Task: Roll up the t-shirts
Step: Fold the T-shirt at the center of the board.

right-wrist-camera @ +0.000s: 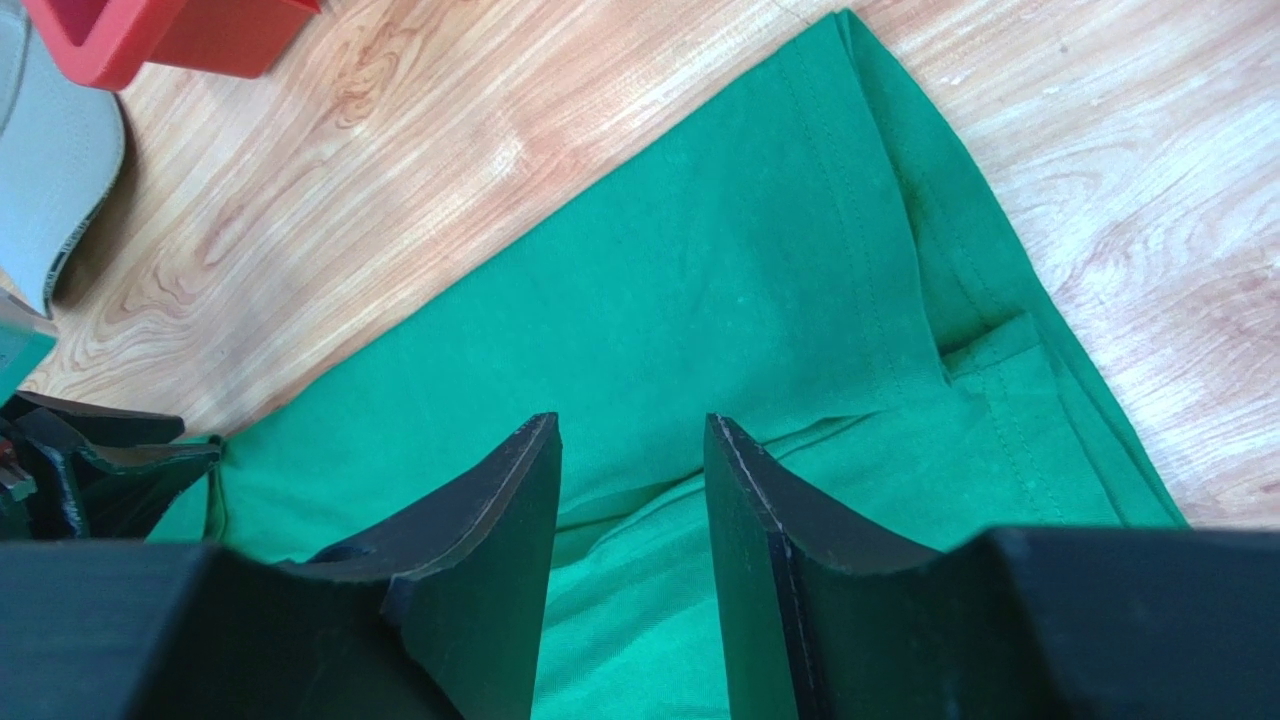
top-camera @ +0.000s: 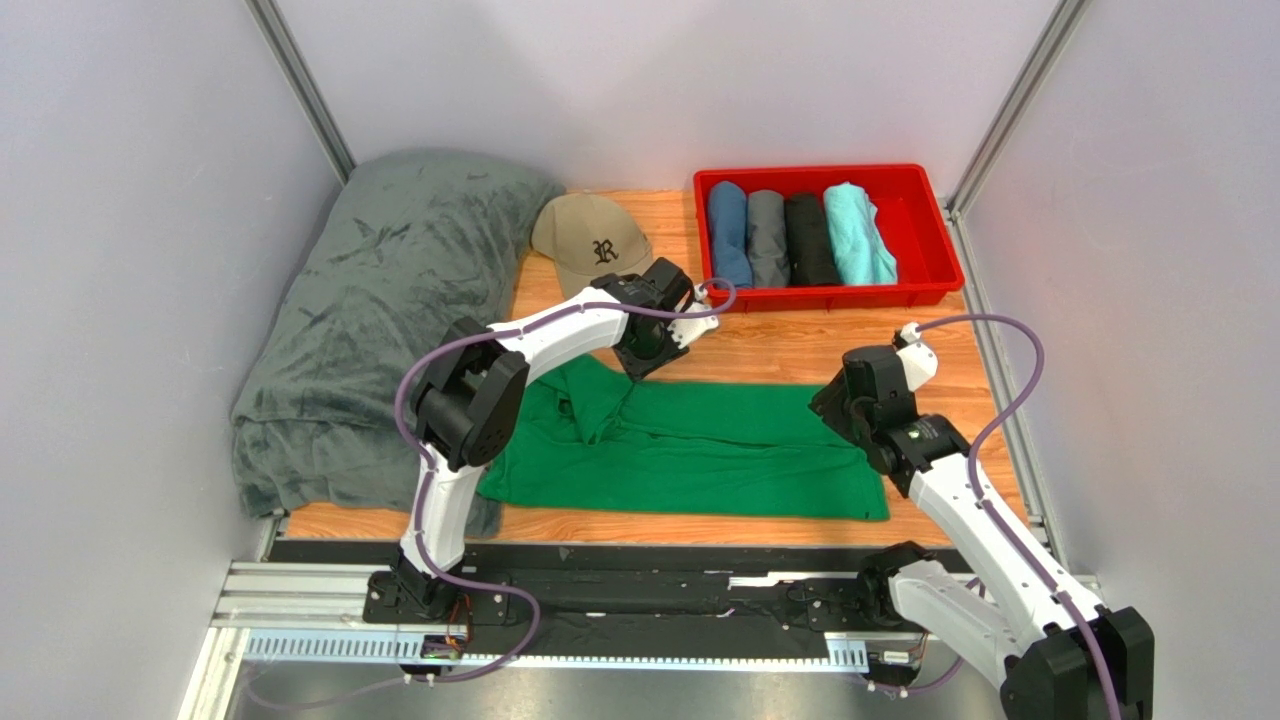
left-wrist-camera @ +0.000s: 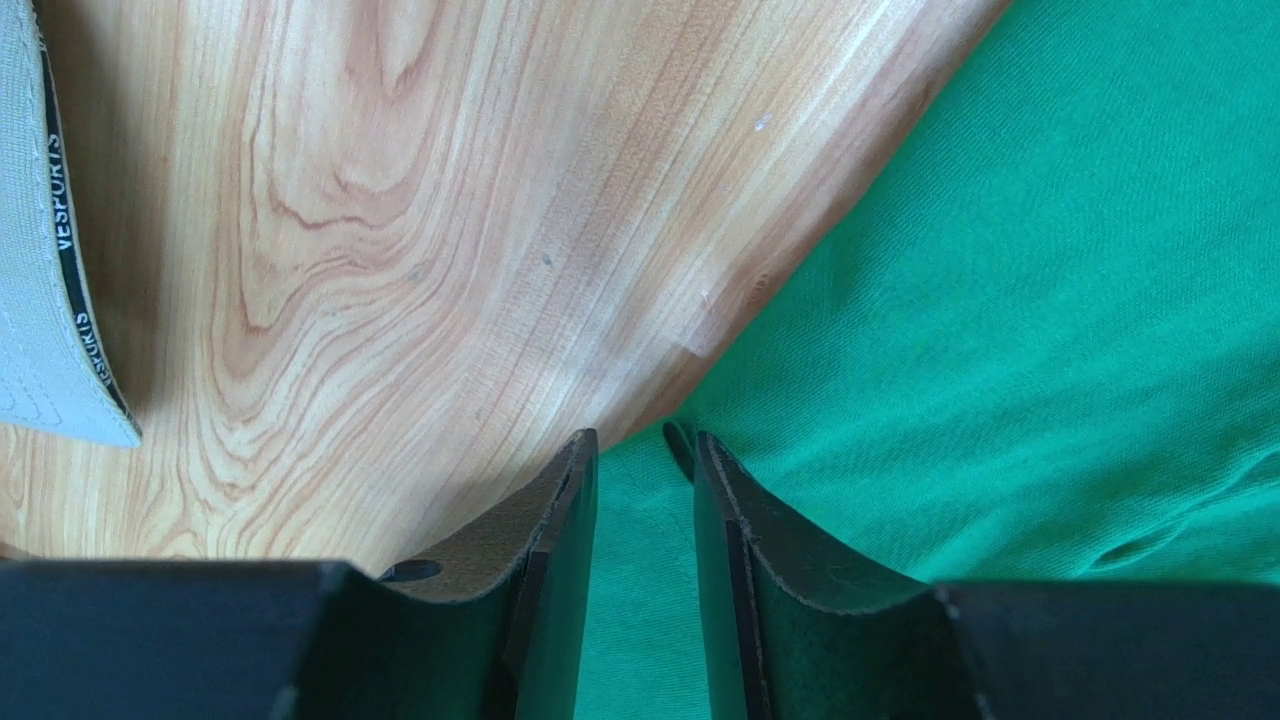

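I see the green t-shirt (top-camera: 721, 443) folded into a long strip on the wooden table (top-camera: 781, 348). My left gripper (left-wrist-camera: 643, 443) sits at its far edge, jaws narrowly apart. My right gripper (right-wrist-camera: 631, 428) hovers over the other end, jaws parted and empty. Four rolled t-shirts (top-camera: 812, 240) lie in the red bin (top-camera: 929, 225).
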Robot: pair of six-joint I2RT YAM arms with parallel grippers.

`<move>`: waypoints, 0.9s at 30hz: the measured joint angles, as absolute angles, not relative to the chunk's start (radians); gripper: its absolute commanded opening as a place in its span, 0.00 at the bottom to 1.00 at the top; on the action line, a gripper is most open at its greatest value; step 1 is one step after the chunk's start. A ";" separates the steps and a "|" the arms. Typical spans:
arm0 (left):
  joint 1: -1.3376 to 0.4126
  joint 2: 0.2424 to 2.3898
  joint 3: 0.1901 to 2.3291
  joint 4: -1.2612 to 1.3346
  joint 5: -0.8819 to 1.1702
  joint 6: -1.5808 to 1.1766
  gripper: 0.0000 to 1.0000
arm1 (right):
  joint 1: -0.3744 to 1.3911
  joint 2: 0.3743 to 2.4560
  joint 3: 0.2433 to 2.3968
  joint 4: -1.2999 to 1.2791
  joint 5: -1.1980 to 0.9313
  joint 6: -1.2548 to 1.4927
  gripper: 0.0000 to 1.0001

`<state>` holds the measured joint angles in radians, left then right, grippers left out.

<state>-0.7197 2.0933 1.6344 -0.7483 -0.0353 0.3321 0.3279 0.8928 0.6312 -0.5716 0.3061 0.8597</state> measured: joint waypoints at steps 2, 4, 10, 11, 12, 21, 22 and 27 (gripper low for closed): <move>-0.720 2.093 1.634 -0.748 -0.035 0.332 0.38 | 0.328 0.892 0.625 -0.572 0.307 0.859 0.44; -0.720 2.093 1.634 -0.747 -0.035 0.334 0.37 | 0.326 0.892 0.622 -0.572 0.307 0.859 0.44; -0.720 2.094 1.634 -0.747 -0.035 0.335 0.34 | 0.326 0.892 0.620 -0.572 0.309 0.859 0.44; -0.720 2.094 1.634 -0.747 -0.035 0.335 0.34 | 0.326 0.892 0.620 -0.572 0.309 0.859 0.44; -0.720 2.095 1.634 -0.746 -0.035 0.335 0.33 | 0.326 0.892 0.620 -0.572 0.309 0.859 0.44; -0.720 2.100 1.634 -0.739 -0.035 0.339 0.12 | 0.326 0.892 0.620 -0.572 0.309 0.859 0.44; -0.720 2.101 1.633 -0.739 -0.034 0.340 0.08 | 0.324 0.892 0.620 -0.572 0.309 0.859 0.44; -0.720 2.106 1.629 -0.736 -0.035 0.339 0.00 | 0.324 0.892 0.620 -0.572 0.309 0.859 0.44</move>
<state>-0.7197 2.1059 1.6291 -0.7357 -0.0345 0.3393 0.3237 0.8921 0.6197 -0.5720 0.3092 0.8593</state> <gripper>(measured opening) 0.018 0.441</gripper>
